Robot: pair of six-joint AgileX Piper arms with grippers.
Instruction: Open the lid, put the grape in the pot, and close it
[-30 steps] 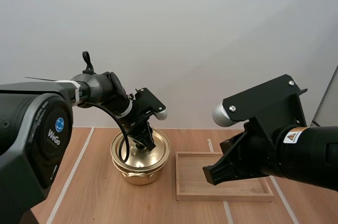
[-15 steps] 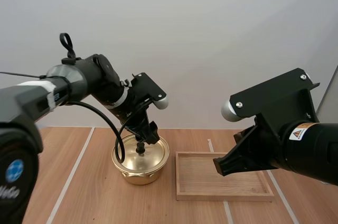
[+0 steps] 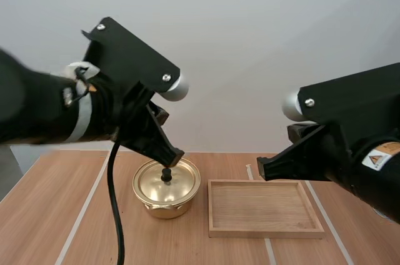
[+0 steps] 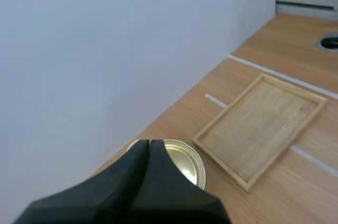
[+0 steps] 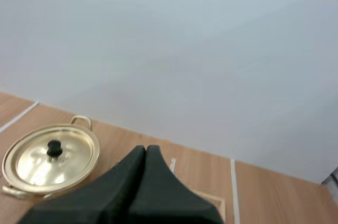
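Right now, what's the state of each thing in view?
Pot: upright, closed.
Lid: seated on the pot.
Wooden tray: flat beside the pot, empty.
Left gripper: shut on nothing, over the lid.
Right gripper: shut on nothing.

At the high view's lower centre, the round metal pot is gleaming gold under its black knob; the rectangular wooden tray is showing pale grain; white stripes are crossing the light-brown table.
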